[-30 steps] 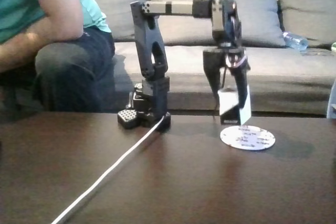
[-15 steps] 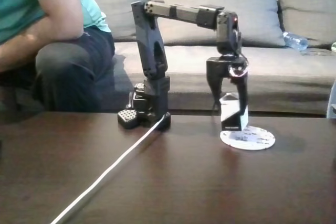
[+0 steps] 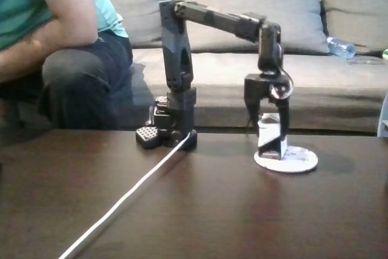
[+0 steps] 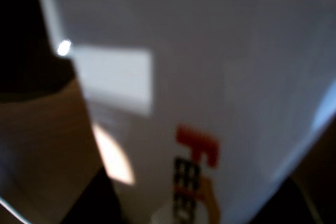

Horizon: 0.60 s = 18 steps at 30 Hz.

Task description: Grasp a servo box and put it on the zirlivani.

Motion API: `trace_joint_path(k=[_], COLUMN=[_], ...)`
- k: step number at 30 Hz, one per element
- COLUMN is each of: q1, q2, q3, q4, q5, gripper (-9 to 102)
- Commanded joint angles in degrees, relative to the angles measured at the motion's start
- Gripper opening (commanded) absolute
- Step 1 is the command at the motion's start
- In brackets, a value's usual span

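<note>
The servo box [image 3: 270, 138], white with a dark side panel, stands on the left part of the zirlivani [image 3: 297, 160], a flat white speckled disc on the dark table. My gripper [image 3: 270, 144] reaches straight down from the black arm and is shut on the box, one finger on each side. In the wrist view the box's white face [image 4: 210, 87] is blurred and very close, with red and black print near the bottom.
The arm's base [image 3: 173, 128] stands at the table's far edge, with a white cable [image 3: 121, 204] running toward the front left. A seated person [image 3: 54, 47] is at the left. A grey sofa [image 3: 339, 83] with a plastic bottle [image 3: 341, 47] lies behind.
The arm has lowered the held box from just above the disc down onto it, shifting slightly right. The box now rests on the disc.
</note>
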Motion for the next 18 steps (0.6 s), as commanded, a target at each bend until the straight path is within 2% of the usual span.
trace_joint_path(k=[1, 10, 18], q1=[-0.4, -0.1, -0.1], q2=[-1.7, -2.0, -2.0], q3=[-2.7, -12.8, -12.4], q4=[-0.7, 6.2, 6.4], q5=[0.6, 0.1, 0.1], gripper=[9, 9, 9])
